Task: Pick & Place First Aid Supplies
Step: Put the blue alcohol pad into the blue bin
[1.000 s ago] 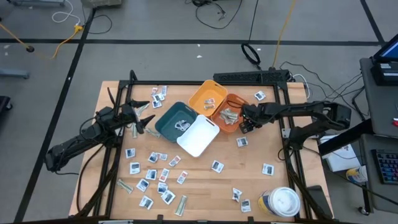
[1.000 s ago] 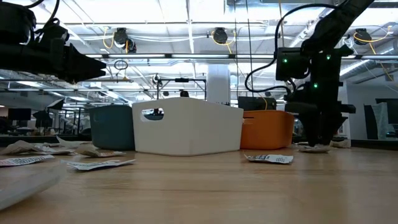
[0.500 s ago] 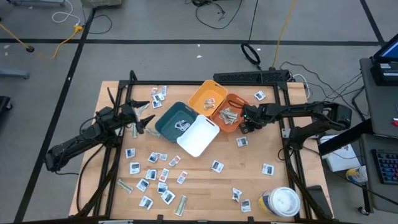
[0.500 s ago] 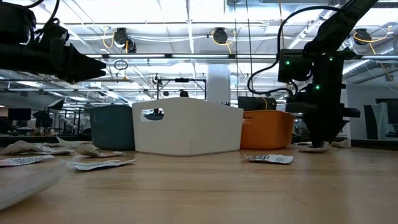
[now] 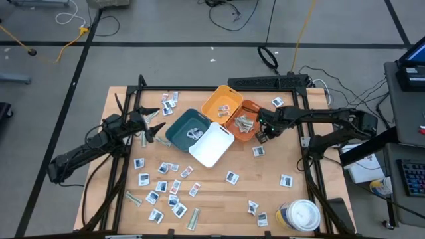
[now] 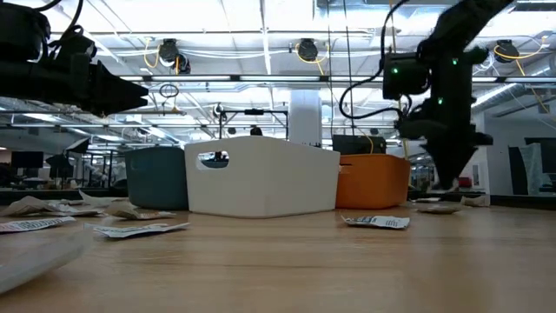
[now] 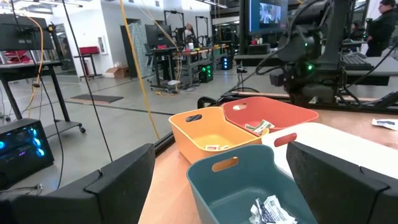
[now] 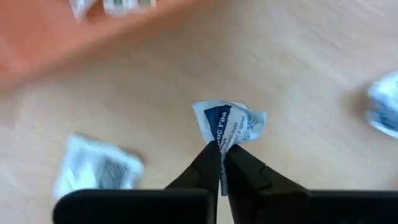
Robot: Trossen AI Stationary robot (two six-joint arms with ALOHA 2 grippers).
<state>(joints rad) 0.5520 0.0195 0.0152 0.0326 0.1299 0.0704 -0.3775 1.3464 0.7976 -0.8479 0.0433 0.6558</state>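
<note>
Packet point(image 8: 231, 126), white with a blue mark, is pinched by its edge in our right hand point(image 8: 222, 163), whose fingers are closed on it just above the tabletop point(image 5: 219, 192) beside the red-orange bin point(image 5: 250, 126). We should lift slowly, since the thin grip could slip. Our left hand point(image 5: 154, 123) waits open near the teal bin point(image 5: 178, 126).

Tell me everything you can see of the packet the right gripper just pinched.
The packet is a small white wrapper with a dark blue panel and printed text, paper or foil by its look. It is crumpled and folded up, not flat. The right gripper has its jaws shut on the packet's lower edge, so it stands up from the fingertips. It hangs over bare wooden table, near the orange bin, apart from the other packets lying around. Nothing else touches it.
</note>
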